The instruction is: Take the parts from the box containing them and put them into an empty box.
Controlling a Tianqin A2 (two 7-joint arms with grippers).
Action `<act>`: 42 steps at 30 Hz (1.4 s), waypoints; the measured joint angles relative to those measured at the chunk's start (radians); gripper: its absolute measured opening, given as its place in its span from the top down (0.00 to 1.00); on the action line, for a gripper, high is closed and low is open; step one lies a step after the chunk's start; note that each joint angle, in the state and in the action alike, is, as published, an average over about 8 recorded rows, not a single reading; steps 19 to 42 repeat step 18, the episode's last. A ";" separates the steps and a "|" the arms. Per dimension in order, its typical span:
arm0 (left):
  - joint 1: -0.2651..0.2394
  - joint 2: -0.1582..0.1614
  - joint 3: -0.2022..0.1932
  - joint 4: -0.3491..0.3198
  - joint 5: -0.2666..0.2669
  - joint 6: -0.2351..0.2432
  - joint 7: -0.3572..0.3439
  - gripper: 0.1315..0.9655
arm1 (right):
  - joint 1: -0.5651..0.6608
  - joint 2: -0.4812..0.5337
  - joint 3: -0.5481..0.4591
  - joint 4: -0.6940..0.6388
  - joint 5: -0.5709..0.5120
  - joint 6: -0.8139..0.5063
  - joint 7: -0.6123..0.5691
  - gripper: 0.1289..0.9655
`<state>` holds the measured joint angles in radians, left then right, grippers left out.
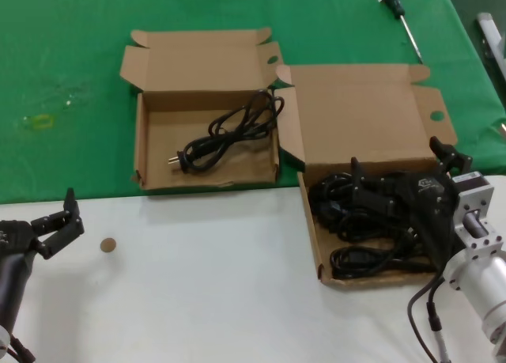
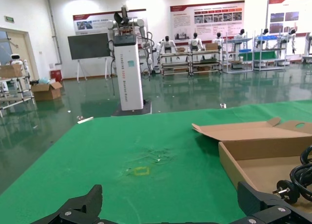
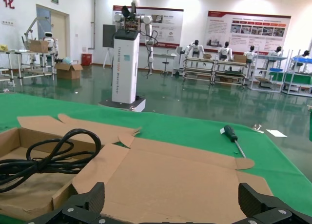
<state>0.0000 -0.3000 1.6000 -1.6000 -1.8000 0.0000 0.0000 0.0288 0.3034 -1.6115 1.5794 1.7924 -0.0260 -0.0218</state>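
The box containing the parts [image 1: 312, 213] lies at the right with its broad lid [image 1: 364, 114] folded back. A pile of black cords [image 1: 356, 221] fills it. My right gripper [image 1: 402, 164] hovers open over that pile, with nothing between its fingers [image 3: 92, 197]; its wrist view looks across the lid [image 3: 180, 175]. The other, deeper box [image 1: 150, 141] stands to the left and holds one coiled black cord [image 1: 229, 130], whose plug [image 2: 285, 189] shows in the left wrist view. My left gripper [image 1: 55, 221] waits open and empty at the near left, over the white table.
A screwdriver [image 1: 399, 15] lies on the green mat at the back right. A small brown disc [image 1: 107, 244] sits on the white table near the left gripper. A faint yellow mark [image 1: 39, 122] is on the mat at far left.
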 joint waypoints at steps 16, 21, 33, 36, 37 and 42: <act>0.000 0.000 0.000 0.000 0.000 0.000 0.000 0.00 | 0.000 0.000 0.000 0.000 0.000 0.000 0.000 0.00; 0.000 0.000 0.000 0.000 0.000 0.000 0.000 0.00 | 0.000 0.000 0.000 0.000 0.000 0.000 0.000 0.00; 0.000 0.000 0.000 0.000 0.000 0.000 0.000 0.00 | 0.000 0.000 0.000 0.000 0.000 0.000 0.000 0.00; 0.000 0.000 0.000 0.000 0.000 0.000 0.000 0.00 | 0.000 0.000 0.000 0.000 0.000 0.000 0.000 0.00; 0.000 0.000 0.000 0.000 0.000 0.000 0.000 0.00 | 0.000 0.000 0.000 0.000 0.000 0.000 0.000 0.00; 0.000 0.000 0.000 0.000 0.000 0.000 0.000 0.00 | 0.000 0.000 0.000 0.000 0.000 0.000 0.000 0.00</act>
